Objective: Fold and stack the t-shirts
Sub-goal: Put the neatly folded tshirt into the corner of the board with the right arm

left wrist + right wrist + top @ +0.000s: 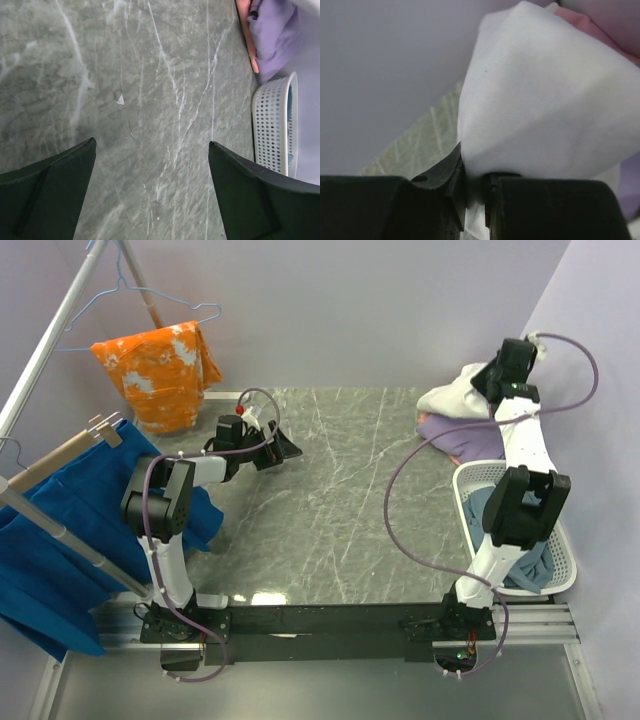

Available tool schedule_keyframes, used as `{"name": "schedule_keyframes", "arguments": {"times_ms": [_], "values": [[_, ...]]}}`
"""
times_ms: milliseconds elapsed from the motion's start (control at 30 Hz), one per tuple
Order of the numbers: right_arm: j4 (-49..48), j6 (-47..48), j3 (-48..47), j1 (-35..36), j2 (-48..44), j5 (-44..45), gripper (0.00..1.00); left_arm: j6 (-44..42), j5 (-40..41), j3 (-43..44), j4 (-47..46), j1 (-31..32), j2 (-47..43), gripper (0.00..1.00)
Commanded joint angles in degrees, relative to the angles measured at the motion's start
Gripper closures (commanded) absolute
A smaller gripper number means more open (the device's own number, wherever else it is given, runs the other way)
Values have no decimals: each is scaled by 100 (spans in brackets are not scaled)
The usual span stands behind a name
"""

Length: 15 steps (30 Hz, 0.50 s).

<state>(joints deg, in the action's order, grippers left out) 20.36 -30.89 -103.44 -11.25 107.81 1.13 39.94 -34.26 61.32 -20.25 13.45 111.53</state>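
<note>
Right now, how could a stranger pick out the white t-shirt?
Go to the far right corner of the marble table, just beyond the white laundry basket. There the white t-shirt lies over the purple t-shirt, and it alone is pinched in the right claw.

No text, label, brand, number or sign can be read in any of the three views. The white t-shirt (545, 100), filling the right half of the right wrist view, shows only plain cloth there, with no print in sight.
</note>
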Motion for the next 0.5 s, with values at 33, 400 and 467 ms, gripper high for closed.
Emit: {"name": "schedule_keyframes", "arguments": {"times_ms": [33,400,467], "values": [[-104,-233,790,70,-463,995,100,92,-327,205,-216,87,141,1],[-119,-532,2116,271,-1462,2223,10,66,-406,266,-111,237,194,1],[-329,-375,2327,421,-1779,2558,9,66,-406,249,-102,263,168,1]]}}
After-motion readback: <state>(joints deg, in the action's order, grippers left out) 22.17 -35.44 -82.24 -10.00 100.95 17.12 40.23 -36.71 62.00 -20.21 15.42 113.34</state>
